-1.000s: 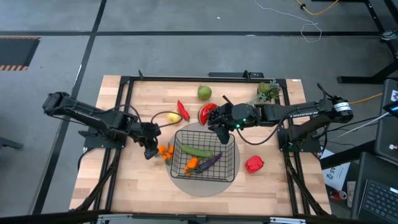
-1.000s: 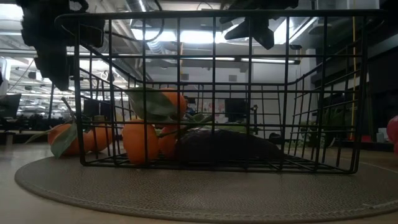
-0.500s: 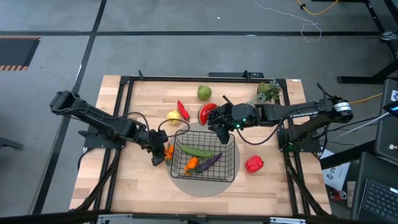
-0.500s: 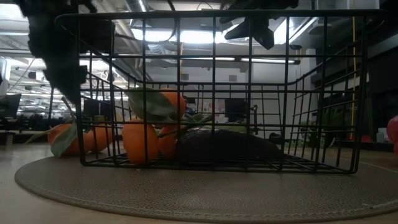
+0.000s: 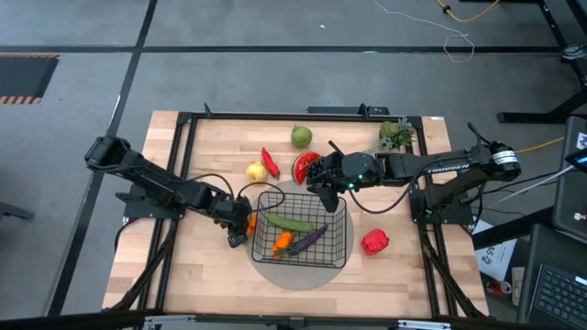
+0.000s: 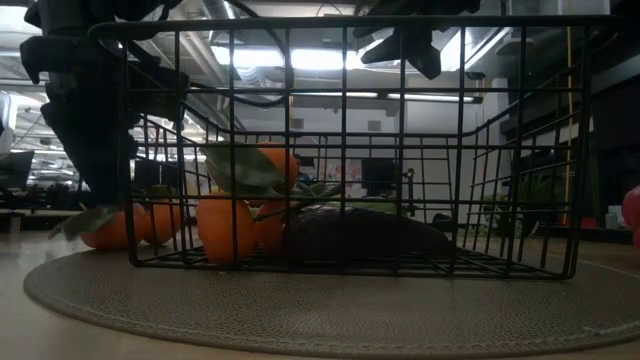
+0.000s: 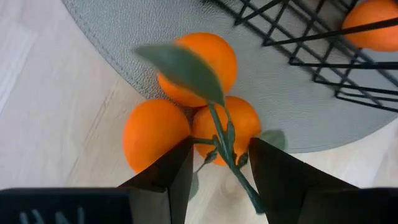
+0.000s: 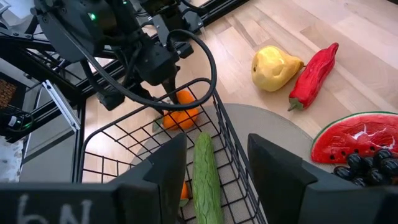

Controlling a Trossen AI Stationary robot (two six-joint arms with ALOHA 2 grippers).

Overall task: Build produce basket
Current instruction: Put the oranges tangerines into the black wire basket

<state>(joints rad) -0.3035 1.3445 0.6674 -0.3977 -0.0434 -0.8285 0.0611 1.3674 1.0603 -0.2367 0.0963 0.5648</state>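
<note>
At the left, the left gripper (image 5: 240, 229) is lowered over the cluster of oranges (image 7: 189, 109), which rests half on the table (image 5: 193, 266) and half on the grey mat (image 7: 118, 25), just outside the basket's left wall. Its fingers (image 7: 177, 174) are spread on either side of the green stem and nothing is yet clamped. If the jaws are closed on the thin stem alone, the cluster could swing or slip out during the lift (the leaf offers little to grip). The wire rim is close, so a low carry could knock the oranges against it or shove the basket (image 5: 303, 229) off the mat.

In the middle, the basket already holds a cucumber (image 5: 292, 222), an eggplant (image 5: 312, 236) and an orange piece. Behind it lie the lemon (image 5: 256, 171), chili (image 5: 270, 162), pear (image 5: 302, 137) and watermelon slice (image 5: 307, 167).

At the right, the right gripper (image 5: 323, 194) hovers over the basket's far right corner, released and empty. A collision could be caused if both arms reach into the basket together. The red pepper (image 5: 374, 242) sits well apart on the table.
</note>
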